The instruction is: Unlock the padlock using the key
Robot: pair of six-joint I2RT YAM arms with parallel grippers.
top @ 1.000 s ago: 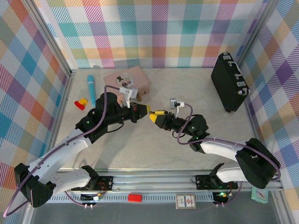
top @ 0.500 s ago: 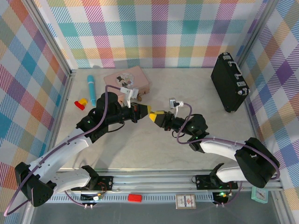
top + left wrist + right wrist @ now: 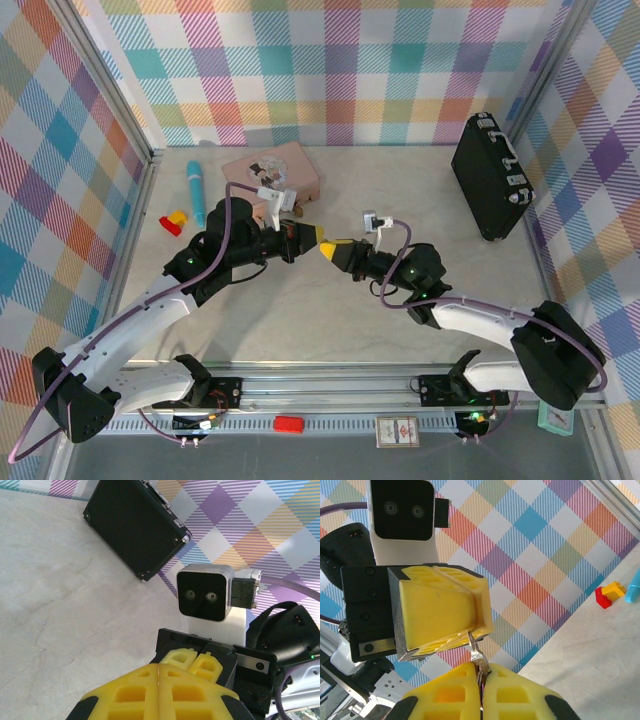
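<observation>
The key (image 3: pixel 478 657) is a thin sliver of grey metal pinched edge-on between the right fingers (image 3: pixel 445 697). These are pressed together on its lower end, so only a short length stands out above them. That other end reaches up to the tip of the left fingers (image 3: pixel 440 607), which are also pressed together with no gap along their seam. The padlock shows at the front of the pink box; I judge the key's other end is pinched at those tips, though I cannot tell for sure. From above, the two sets of fingers meet tip to tip over the worktop (image 3: pixel 330 310), just to the right of the pink box (image 3: pixel 290 165) and nearer the arms than it. The black case (image 3: pixel 488 175) stands well to the right of the pink box, clear of the work. Both pieces are probably stiff, light and smooth, so weight is no worry, but slip and twist are. The key is likely to pivot between the yellow fingers if pushed off-line, and so thin a blade could bend. It is best held by its flat head, broad faces against the fingers, with the blade left free. The padlock is best held by the broad faces of its body, leaving keyhole and shackle uncovered. Turning should call for a gentle roll of the wrist, not force.
</observation>
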